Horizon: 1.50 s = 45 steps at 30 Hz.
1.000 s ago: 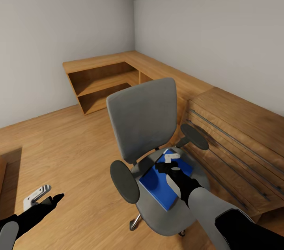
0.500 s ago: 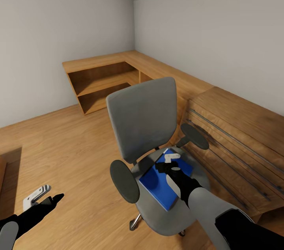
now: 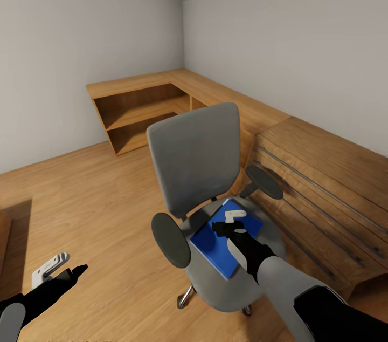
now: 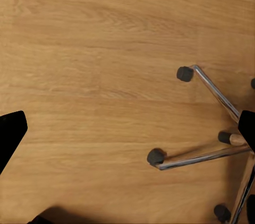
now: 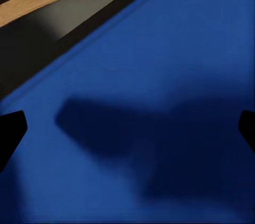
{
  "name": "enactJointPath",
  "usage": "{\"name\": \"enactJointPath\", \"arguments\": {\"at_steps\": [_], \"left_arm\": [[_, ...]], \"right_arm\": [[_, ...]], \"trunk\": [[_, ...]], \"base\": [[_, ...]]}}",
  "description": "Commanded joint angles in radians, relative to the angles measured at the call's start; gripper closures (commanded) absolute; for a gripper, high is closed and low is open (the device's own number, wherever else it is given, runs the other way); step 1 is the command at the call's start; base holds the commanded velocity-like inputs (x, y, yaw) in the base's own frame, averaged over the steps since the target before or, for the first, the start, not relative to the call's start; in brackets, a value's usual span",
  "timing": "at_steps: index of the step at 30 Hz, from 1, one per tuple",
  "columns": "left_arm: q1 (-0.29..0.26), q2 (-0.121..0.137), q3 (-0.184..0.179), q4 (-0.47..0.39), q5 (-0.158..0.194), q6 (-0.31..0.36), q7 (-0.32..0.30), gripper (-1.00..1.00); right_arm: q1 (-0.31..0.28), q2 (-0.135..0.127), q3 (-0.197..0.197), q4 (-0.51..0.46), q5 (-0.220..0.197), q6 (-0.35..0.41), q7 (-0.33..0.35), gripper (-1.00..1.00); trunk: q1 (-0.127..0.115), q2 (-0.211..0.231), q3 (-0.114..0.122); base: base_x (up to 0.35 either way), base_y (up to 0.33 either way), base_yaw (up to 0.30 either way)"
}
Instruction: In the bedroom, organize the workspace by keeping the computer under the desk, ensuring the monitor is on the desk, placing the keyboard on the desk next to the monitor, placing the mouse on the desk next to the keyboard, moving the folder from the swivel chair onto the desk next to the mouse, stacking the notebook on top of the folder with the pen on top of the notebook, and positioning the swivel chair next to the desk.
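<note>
Left tool (image 3: 67, 272) low over the wood-plank floor (image 3: 97, 207), well apart from the chair; fingers spread, nothing between them, dark tips at both edges of the left wrist view with bare planks and the chrome base (image 4: 204, 155) on black castors in between. Further back, low open shelving (image 3: 140, 115) in light wood along the wall. Centre: swivel chair (image 3: 196, 161), grey back upright, black armrests either side, seat turned toward the robot. Folder (image 3: 223, 239) lying flat on the seat, bright blue, one corner reaching toward the seat's front edge. Right tool (image 3: 230, 221) directly above the folder, close over it; fingers apart, tips at both edges of the right wrist view with blue cover (image 5: 159, 102) and the tool's shadow between, nothing clamped. Whether touching the cover: cannot tell. Right of the chair, a light-wood chest of drawers (image 3: 323, 191) just beside the armrest. Step in hand, by judgement: picking the folder off the seat. Risks: thin flat folder, no edge offered to open fingers coming from above, so likely to slide across the upholstery rather than lift; downward push on a castor chair likely to roll or swivel it away; armrest and chest close enough to snag the right arm.
</note>
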Motion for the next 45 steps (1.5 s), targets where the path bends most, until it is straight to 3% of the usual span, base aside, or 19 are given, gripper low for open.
{"name": "enactJointPath", "arguments": {"at_steps": [1, 27, 36, 45], "left_arm": [[-0.001, 0.0, 0.0, -0.001, 0.011, 0.004, 0.009, -1.0], [-0.001, 0.002, 0.002, -0.001, 0.011, 0.006, 0.011, -1.0], [-0.001, -0.001, 0.028, -0.001, 0.011, 0.006, 0.009, -1.0], [-0.001, 0.0, 0.031, -0.001, 0.011, 0.006, 0.009, -1.0]], "right_arm": [[0.0, -0.001, 0.009, -0.002, -0.009, 0.006, -0.007, -1.0], [0.0, -0.001, 0.009, -0.004, -0.009, 0.006, -0.007, -1.0], [0.0, -0.001, 0.009, -0.004, -0.008, 0.006, -0.008, -1.0], [0.0, -0.002, 0.009, -0.004, -0.007, 0.006, -0.008, -1.0]], "trunk": [[0.0, 0.0, -0.001], [0.011, -0.021, -0.01], [0.011, -0.021, -0.01], [0.011, -0.021, -0.01]], "base": [[-0.031, 0.0, 0.0], [-0.002, 0.0, 0.0], [-0.003, 0.0, 0.0], [-0.17, 0.0, 0.0]]}}
